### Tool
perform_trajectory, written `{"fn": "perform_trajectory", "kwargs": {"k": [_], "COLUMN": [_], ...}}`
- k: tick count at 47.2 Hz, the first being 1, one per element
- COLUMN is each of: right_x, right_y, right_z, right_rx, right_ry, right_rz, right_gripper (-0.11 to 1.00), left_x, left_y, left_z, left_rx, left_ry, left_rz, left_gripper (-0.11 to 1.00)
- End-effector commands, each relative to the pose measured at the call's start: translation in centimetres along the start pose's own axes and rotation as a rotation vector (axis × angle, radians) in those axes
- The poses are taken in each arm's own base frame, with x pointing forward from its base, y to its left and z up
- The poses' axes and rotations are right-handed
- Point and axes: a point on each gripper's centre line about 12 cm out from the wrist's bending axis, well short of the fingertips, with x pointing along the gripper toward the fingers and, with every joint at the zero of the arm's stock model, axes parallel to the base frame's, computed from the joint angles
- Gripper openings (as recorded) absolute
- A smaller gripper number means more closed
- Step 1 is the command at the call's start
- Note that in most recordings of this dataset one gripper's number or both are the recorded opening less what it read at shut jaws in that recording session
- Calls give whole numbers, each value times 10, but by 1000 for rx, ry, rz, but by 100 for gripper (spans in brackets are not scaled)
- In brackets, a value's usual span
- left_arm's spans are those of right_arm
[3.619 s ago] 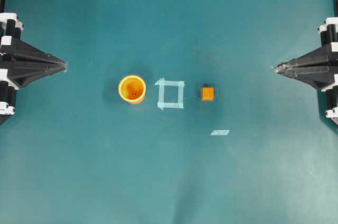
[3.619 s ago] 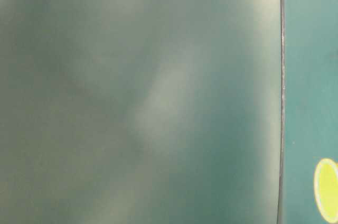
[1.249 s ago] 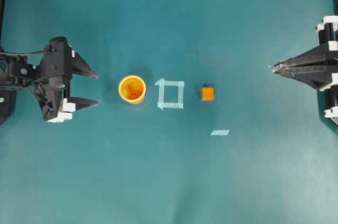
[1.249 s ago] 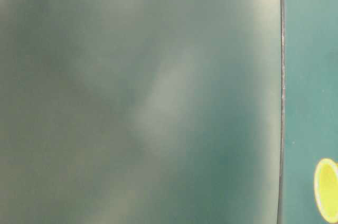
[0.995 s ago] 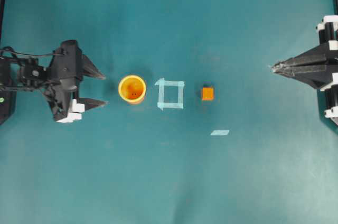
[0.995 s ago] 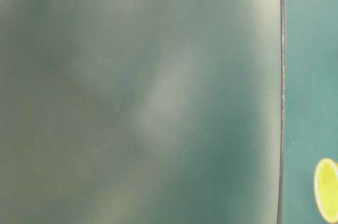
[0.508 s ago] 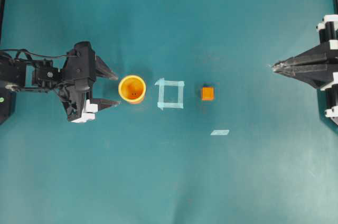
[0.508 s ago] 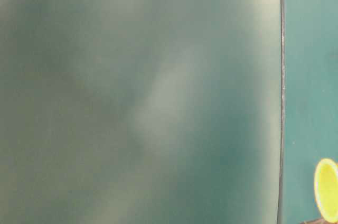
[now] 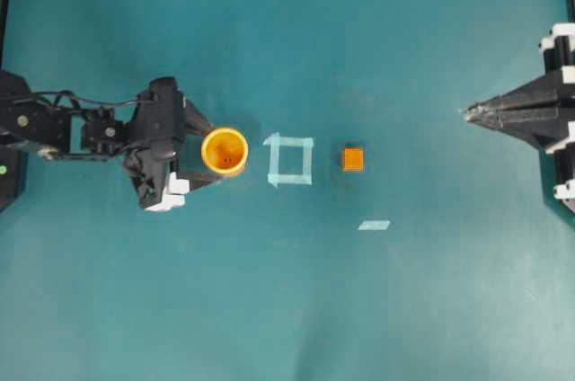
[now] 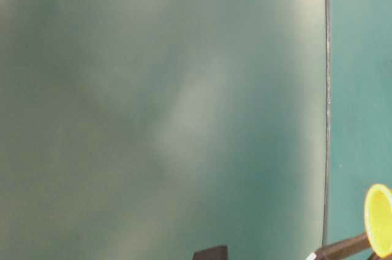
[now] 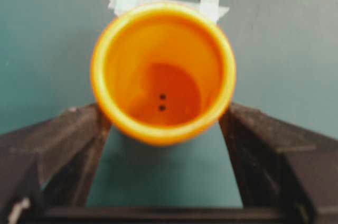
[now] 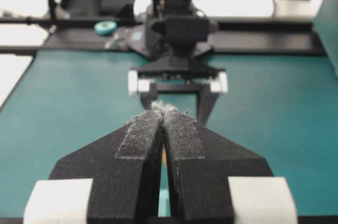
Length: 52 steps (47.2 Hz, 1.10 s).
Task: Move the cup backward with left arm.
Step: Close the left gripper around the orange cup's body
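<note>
Black fingers of the left gripper spread wide, one on each side of the cup, just beside its wall and not yet pressing as far as the wrist view shows; nothing clamped. Standing upright on the teal desk, a little left of the middle, well apart from every edge. Judged as the end of the approach: cup bracketed, grasp not yet made. Calls next for closing evenly on the wall, below the flared rim, then carrying or sliding the cup toward the far edge at the top of the overhead view. Thin plastic, likely light and easy to tip if one finger lands first.

Just past the cup, a pale tape square; beyond that an orange cube and a short tape strip nearer the front edge. None in the path backward. Bare teal surface all the way up from the cup to the far edge, so plenty of room. Right gripper parked at the right edge, fingers pressed together, holding nothing, well clear. Table-level view mostly blur, with part of the cup's mouth and a gripper finger at its lower right.
</note>
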Motion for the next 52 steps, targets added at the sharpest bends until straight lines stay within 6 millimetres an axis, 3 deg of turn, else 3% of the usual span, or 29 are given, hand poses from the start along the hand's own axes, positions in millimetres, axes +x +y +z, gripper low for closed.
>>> {"fn": "perform_trajectory", "kwargs": {"k": [1, 14, 33, 52], "right_x": [3, 3, 3, 4], "right_y": [0, 0, 0, 0], "right_z": [13, 13, 11, 11], "right_rx": [3, 3, 5, 5], "right_ry": [-32, -32, -21, -11], "right_rz": [2, 2, 0, -1], "right_gripper": [0, 0, 0, 0], "left_x": [6, 17, 18, 16], "left_y": [-1, -2, -2, -10], "left_z": [12, 15, 19, 19], "left_rx": [4, 4, 2, 14], "left_ry": [-43, -63, -86, -115], "left_rz": [-5, -8, -7, -30], "left_gripper": [77, 77, 77, 65]}}
